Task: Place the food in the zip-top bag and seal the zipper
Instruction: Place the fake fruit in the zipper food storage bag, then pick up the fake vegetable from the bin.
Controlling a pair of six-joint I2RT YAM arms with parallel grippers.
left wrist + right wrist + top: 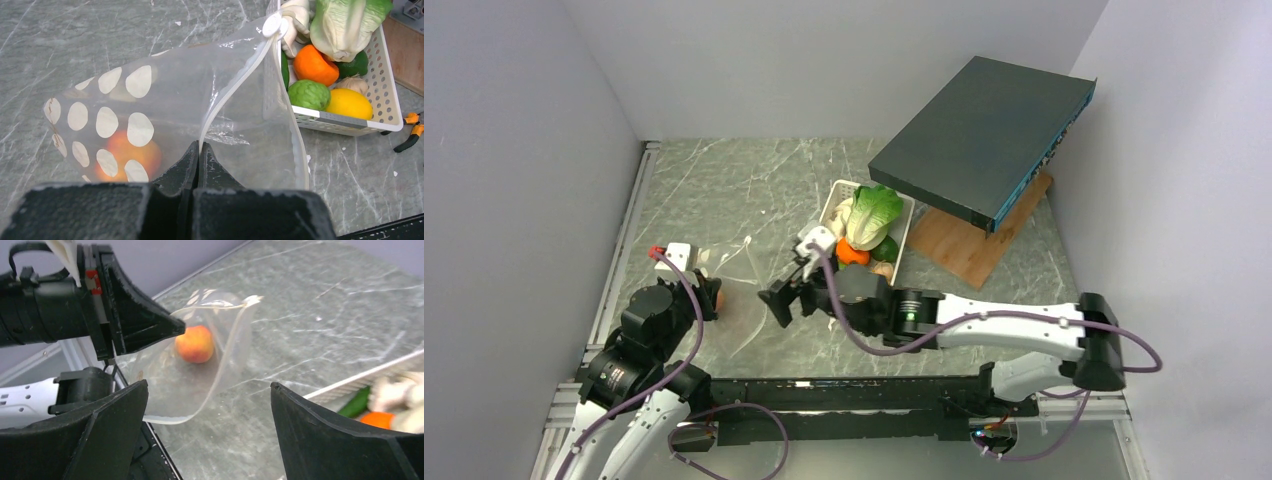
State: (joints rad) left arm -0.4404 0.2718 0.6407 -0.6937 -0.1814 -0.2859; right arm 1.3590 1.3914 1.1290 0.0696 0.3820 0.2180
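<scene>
Arms of a two-armed robot reach in from the near edge of a grey veined table; the left gripper is clenched on the whitish zipper strip at the mouth of a clear bag with white dots, holding that mouth lifted and gaping toward the right arm; a peach lies inside the bag, low on the table; the right gripper hovers just in front of the mouth, jaws spread wide, nothing between them; beyond it sits a white slotted basket holding lettuce, an orange, a green lime, a yellow lemon, a dark green vegetable and a white mushroom; farthest back, a dark flat box sits over a wooden board.
</scene>
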